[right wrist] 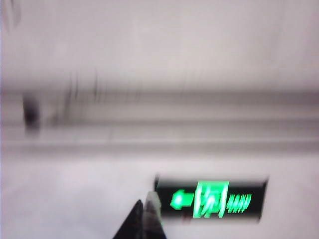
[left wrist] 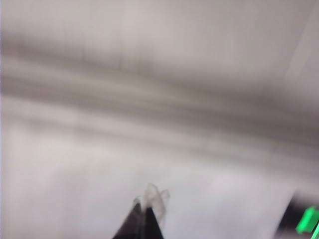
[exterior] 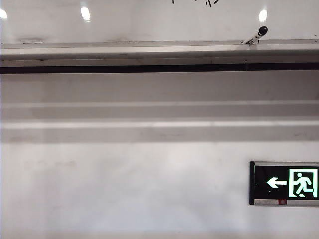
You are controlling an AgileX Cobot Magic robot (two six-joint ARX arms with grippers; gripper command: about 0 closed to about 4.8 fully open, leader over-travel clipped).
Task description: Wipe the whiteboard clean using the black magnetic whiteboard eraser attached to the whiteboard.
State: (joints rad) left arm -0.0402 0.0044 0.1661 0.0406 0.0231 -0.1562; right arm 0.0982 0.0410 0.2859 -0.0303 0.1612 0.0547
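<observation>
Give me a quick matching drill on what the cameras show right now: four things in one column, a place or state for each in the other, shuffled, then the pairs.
Things:
1. glossy white whiteboard
2. black-capped marker pen
3. black green-lit exit sign
4. right gripper

Places or states:
A. jaws shut, holding nothing, pointed toward the wall near the sign
B. on the matte wall, low on the right of the exterior view
C. lying tilted on the long grey metal rail
D. across the top of the exterior view, mirroring round lamp spots

Pairs: 1-D, 2-C, 3-B, 4-A
</observation>
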